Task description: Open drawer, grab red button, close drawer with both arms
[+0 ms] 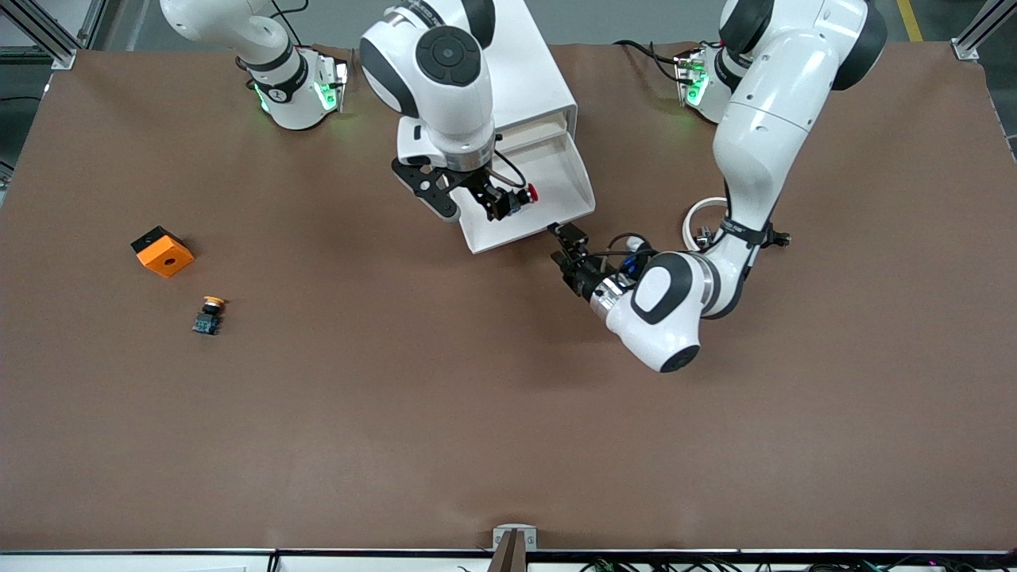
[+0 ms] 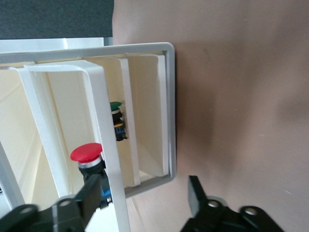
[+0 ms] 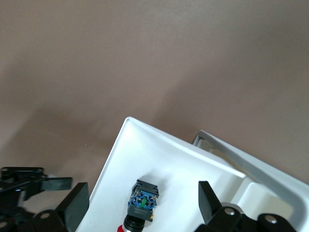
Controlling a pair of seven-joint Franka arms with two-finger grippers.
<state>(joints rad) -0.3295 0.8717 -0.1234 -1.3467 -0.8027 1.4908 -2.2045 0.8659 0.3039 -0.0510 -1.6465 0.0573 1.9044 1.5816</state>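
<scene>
Right gripper (image 1: 508, 200) hangs spread-fingered over the pulled-out drawer (image 1: 568, 171), straddling the red-capped button (image 1: 526, 193) inside. Left gripper (image 1: 566, 248), released, sits at the drawer's five-o'clock corner. Only the left wrist view reveals a green-capped button (image 2: 116, 107) in the cabinet (image 1: 532, 71).

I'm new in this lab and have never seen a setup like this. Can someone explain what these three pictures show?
Two large white robot arms stand at a brown table. One picture looks down from a high camera facing them; the other two come from cameras on each arm's wrist.

A white boxy cabinet has its shallow white tray drawer pulled out. The right gripper hangs over the drawer, jaws open on either side of the small red-capped push button lying inside; nothing is gripped yet. The left gripper is at the drawer's front corner, jaws open, holding nothing.

Toward the right arm's end of the table lie an orange cube with a hole and a yellow-orange-capped button.
</scene>
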